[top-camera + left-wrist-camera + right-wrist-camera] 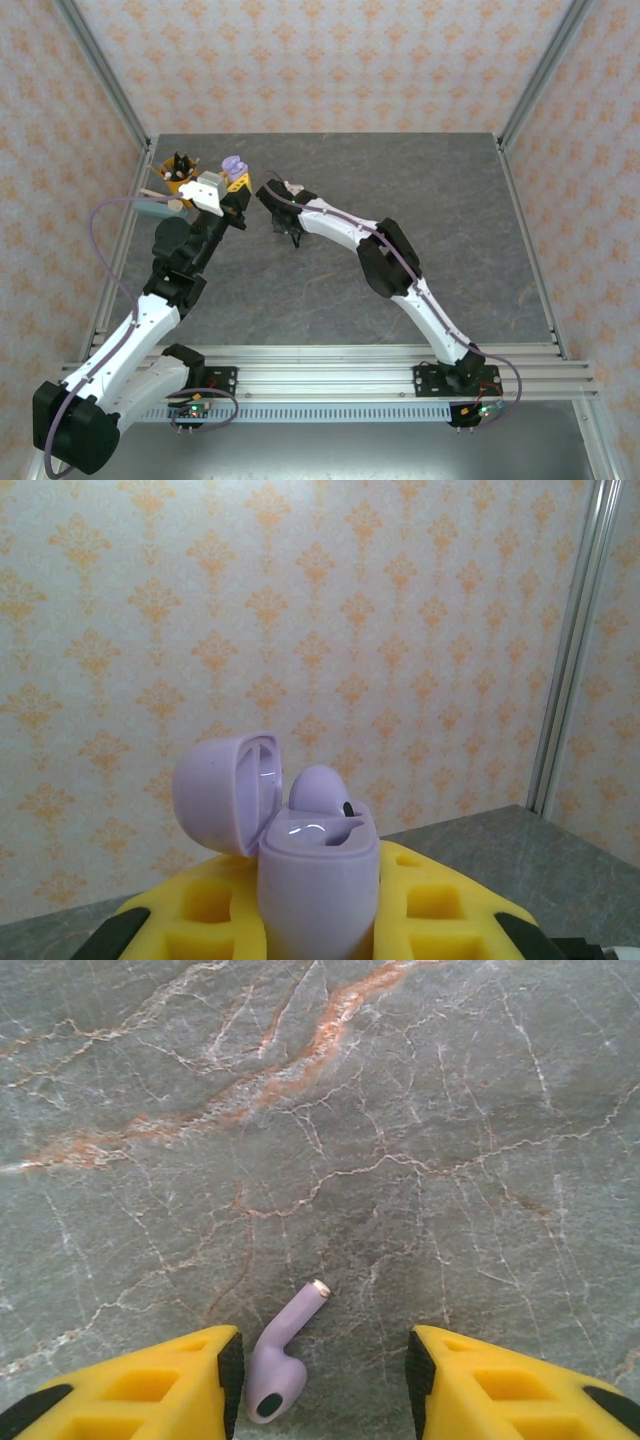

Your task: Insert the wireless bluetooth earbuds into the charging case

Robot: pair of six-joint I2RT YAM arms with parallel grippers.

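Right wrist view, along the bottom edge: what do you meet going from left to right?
Yellow finger → lilac earbud lying on the table → second yellow finger.

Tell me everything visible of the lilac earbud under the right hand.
The lilac earbud looks like smooth plastic: rounded head with a dark oval opening, short stem with a metallic tip. It lies flat on the grey marbled table, between the open fingers of the right hand, head close beside one finger; contact unclear.
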